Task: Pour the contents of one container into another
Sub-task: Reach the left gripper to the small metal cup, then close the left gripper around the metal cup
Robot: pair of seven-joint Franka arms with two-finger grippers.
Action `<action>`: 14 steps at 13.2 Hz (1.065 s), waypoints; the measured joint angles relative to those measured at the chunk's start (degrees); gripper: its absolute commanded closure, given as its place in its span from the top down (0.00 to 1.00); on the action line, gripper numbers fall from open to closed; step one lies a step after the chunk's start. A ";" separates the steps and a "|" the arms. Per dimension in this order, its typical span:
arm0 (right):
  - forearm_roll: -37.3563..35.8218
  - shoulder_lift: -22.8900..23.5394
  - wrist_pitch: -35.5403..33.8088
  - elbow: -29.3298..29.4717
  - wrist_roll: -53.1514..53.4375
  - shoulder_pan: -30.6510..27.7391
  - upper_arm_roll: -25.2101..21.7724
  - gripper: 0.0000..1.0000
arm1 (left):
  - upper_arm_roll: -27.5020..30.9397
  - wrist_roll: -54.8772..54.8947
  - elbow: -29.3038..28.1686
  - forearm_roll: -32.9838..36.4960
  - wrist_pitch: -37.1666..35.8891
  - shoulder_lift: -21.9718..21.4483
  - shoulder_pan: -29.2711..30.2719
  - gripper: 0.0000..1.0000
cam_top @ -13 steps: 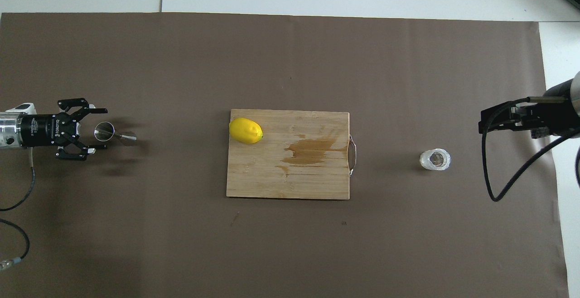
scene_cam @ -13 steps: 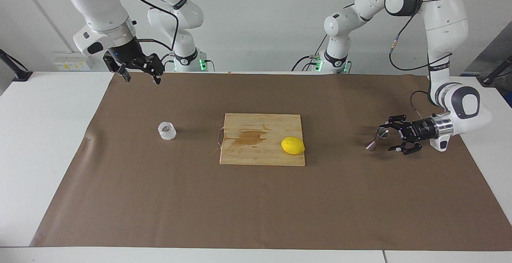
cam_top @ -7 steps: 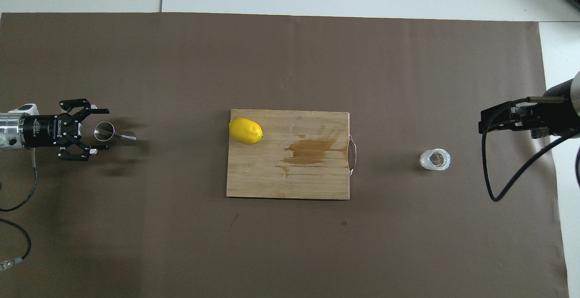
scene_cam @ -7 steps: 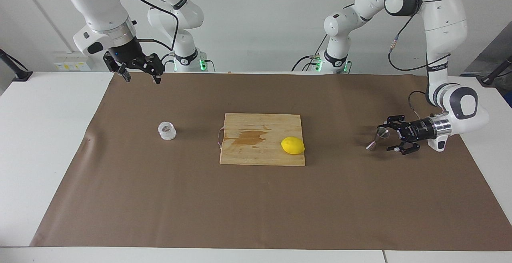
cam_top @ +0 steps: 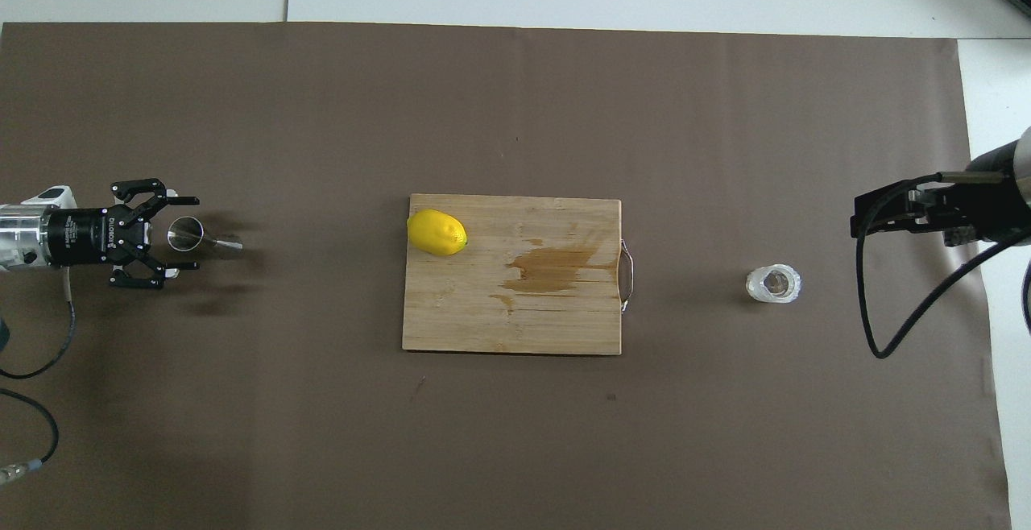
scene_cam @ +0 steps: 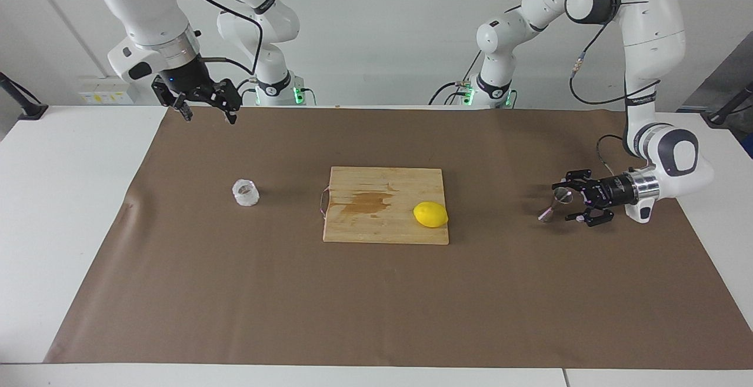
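The clear faceted cup (scene_cam: 246, 193) (cam_top: 773, 283) stands upright on the brown mat toward the right arm's end. The steel hourglass jigger (scene_cam: 563, 197) (cam_top: 228, 246) stands on the mat toward the left arm's end. My left gripper (scene_cam: 567, 203) (cam_top: 194, 233) lies level and low, open, with its fingers on either side of the jigger's upper cone and apart from it. My right gripper (scene_cam: 210, 117) hangs open and empty, high over the mat's right end, well away from the cup.
A wooden cutting board (scene_cam: 365, 229) (cam_top: 483, 325) lies mid-table with a brown wet stain (scene_cam: 367, 202) on it. A yellow lemon (scene_cam: 430, 214) (cam_top: 436, 232) sits on its corner toward the left arm. The brown mat (scene_cam: 376, 304) covers most of the white table.
My left gripper has edged toward the jigger, still open. The right arm, cup and jigger have not moved.
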 measured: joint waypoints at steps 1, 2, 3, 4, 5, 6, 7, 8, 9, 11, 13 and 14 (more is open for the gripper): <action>0.00 0.00 0.00 0.00 0.00 0.00 0.00 1.00 | 0.00 0.02 0.00 -0.04 -0.35 0.00 0.00 1.00; 0.00 0.00 0.00 0.00 0.00 0.00 0.00 1.00 | 0.01 0.04 0.00 -0.12 -0.67 0.00 0.01 1.00; 0.00 0.00 0.00 0.00 0.00 0.00 0.00 1.00 | 0.01 0.06 0.00 -0.19 -0.85 0.00 0.01 0.98; 0.00 0.00 0.00 0.00 0.00 0.00 0.00 1.00 | 0.01 0.09 0.00 -0.22 -0.98 0.00 0.01 0.94; 0.00 0.00 0.00 0.00 0.00 0.00 0.00 1.00 | 0.01 0.15 0.00 -0.23 -1.05 0.00 0.01 0.89; 0.00 0.00 0.00 0.00 0.00 0.00 0.00 1.00 | 0.02 0.18 0.00 -0.24 -1.07 0.00 0.02 0.81; 0.00 0.00 0.00 0.00 0.00 0.00 0.00 1.00 | 0.02 0.20 0.00 -0.25 -1.09 0.00 0.03 0.80; 0.00 0.00 0.00 0.00 0.00 0.00 0.00 1.00 | 0.03 0.21 0.00 -0.25 -1.11 0.00 0.04 0.80; 0.00 0.00 0.00 0.00 0.00 0.00 0.00 1.00 | 0.04 0.26 0.00 -0.26 -1.13 0.00 0.05 0.80; 0.00 0.00 0.00 0.00 0.00 0.00 0.00 1.00 | 0.06 0.27 0.00 -0.27 -1.14 0.00 0.06 0.76; 0.00 0.00 0.00 0.00 0.00 0.00 0.00 1.00 | 0.08 0.27 0.00 -0.28 -1.15 0.00 0.06 0.70; 0.00 0.00 0.00 0.00 0.00 0.00 0.00 1.00 | 0.09 0.29 0.00 -0.28 -1.15 0.00 0.06 0.67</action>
